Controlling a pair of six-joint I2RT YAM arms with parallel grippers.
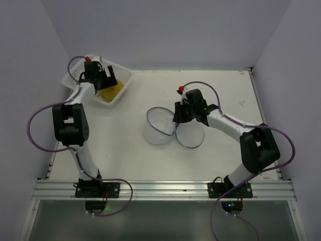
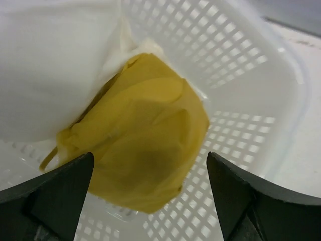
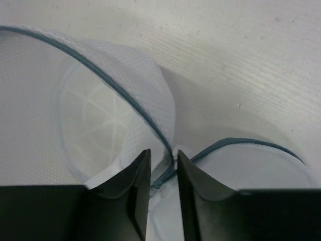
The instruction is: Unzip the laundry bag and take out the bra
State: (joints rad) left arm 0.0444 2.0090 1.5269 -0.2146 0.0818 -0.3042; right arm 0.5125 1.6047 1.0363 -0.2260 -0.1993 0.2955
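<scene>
The laundry bag lies unzipped mid-table as two mesh bowl halves joined at a hinge. It shows empty in the right wrist view, with its dark zipper rim running along the edge. My right gripper is partly open at the bag's hinge fabric between the halves. The yellow bra lies in the white lattice basket at the back left. My left gripper hovers over it, open and empty. In the left wrist view the bra sits on the basket floor between the spread jaws.
The basket stands in the back left corner against the walls. A blurred white surface fills the upper left of the left wrist view, beside the bra. The table's metal rail runs along the near edge.
</scene>
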